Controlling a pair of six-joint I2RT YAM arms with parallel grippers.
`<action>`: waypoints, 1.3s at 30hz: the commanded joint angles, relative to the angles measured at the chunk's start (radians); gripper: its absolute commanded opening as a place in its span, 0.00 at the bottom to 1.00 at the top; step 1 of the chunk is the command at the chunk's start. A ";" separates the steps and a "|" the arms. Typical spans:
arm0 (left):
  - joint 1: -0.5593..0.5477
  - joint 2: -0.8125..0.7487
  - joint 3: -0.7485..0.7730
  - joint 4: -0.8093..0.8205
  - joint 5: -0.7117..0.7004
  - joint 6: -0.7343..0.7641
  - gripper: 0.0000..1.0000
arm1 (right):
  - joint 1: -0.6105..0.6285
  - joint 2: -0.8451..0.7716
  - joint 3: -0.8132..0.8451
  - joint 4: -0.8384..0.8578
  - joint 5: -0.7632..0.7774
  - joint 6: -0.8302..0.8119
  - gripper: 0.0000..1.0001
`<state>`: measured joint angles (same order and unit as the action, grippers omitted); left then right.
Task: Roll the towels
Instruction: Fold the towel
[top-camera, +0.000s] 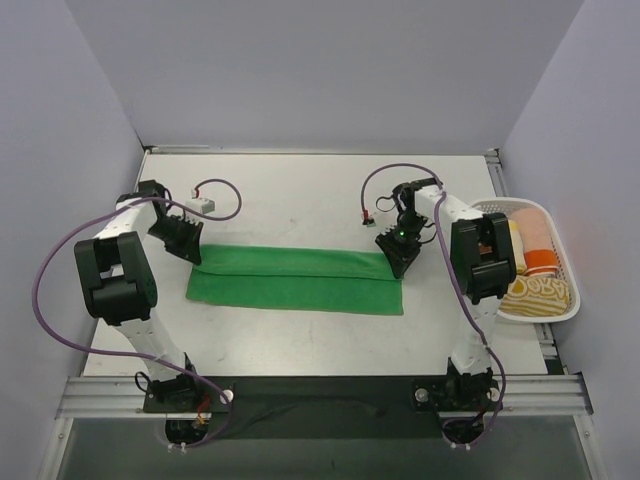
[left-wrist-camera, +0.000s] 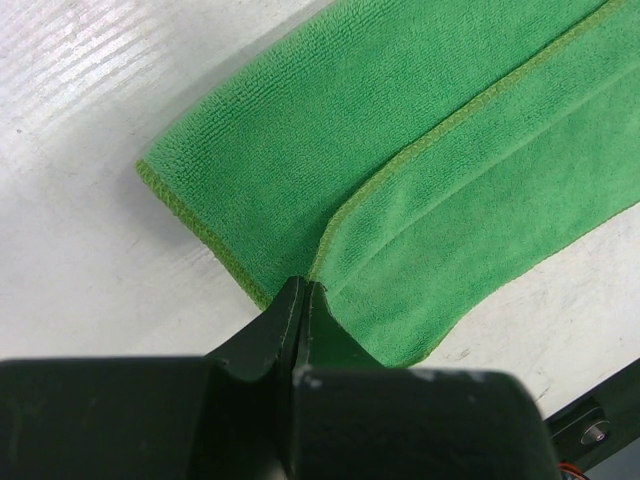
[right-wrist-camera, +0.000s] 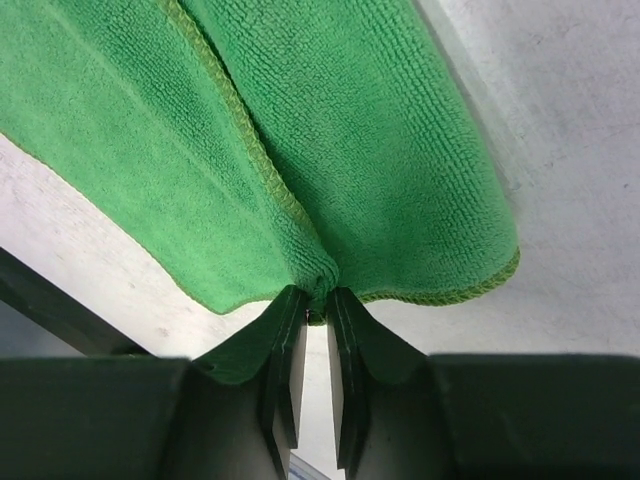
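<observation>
The bright green towel (top-camera: 295, 278) lies flat on the white table, folded lengthwise into a long strip. My left gripper (top-camera: 193, 255) is at its left end, jaws shut on the folded hem, as the left wrist view (left-wrist-camera: 303, 287) shows against the towel (left-wrist-camera: 400, 150). My right gripper (top-camera: 401, 264) is at the right end, shut on a pinched bunch of the towel's edge (right-wrist-camera: 320, 296); the cloth (right-wrist-camera: 300, 120) spreads away from it. A pale yellow rolled cloth (top-camera: 516, 245) sits in the basket at the right. The towel's tag is not visible.
A white slatted basket (top-camera: 572, 312) at the table's right edge holds several rolled cloths, peach, orange and patterned yellow. A small white connector (top-camera: 203, 203) with a purple cable is mounted on the left gripper. Grey walls enclose the table.
</observation>
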<state>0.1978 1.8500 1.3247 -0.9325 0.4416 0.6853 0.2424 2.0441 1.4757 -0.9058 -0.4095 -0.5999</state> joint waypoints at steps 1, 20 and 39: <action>-0.001 0.003 0.027 0.004 0.023 0.003 0.00 | -0.009 -0.024 0.031 -0.084 -0.022 -0.001 0.15; 0.077 -0.072 0.145 -0.196 0.014 0.140 0.00 | -0.012 -0.188 -0.032 -0.104 -0.045 -0.021 0.00; 0.088 -0.023 -0.116 -0.026 -0.101 0.135 0.00 | 0.074 -0.105 -0.222 0.051 0.018 0.043 0.00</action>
<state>0.2840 1.8202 1.1793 -1.0206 0.3584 0.8318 0.3214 1.9446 1.2636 -0.8288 -0.4240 -0.5659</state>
